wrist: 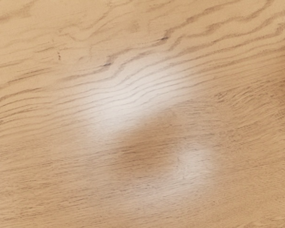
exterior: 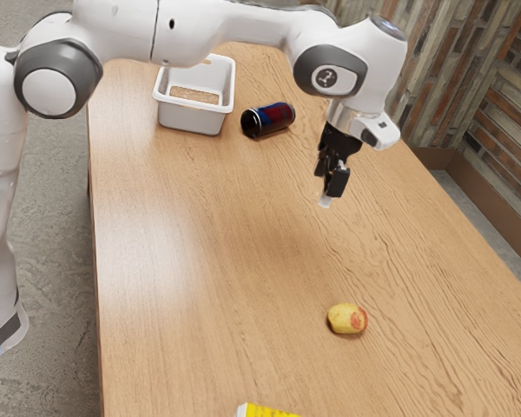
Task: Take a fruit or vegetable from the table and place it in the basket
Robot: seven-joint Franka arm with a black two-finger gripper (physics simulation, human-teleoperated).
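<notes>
a: where is the fruit?
b: a yellow, red-patched fruit (exterior: 346, 319) lies on the wooden table (exterior: 200, 287), well apart from the white basket (exterior: 189, 120), which has a dark can (exterior: 268, 120) on its side nearby.
a: and the gripper (exterior: 326, 201)?
b: it hangs above the table, away from the fruit; whether it is apart or together, i cannot tell.
a: progress?
b: seemingly early: reaching, grasping, lifting, carrying and releasing all remain.

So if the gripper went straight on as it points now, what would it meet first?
Most likely the table: the gripper points down at bare wood; its exact height is unclear.
</notes>
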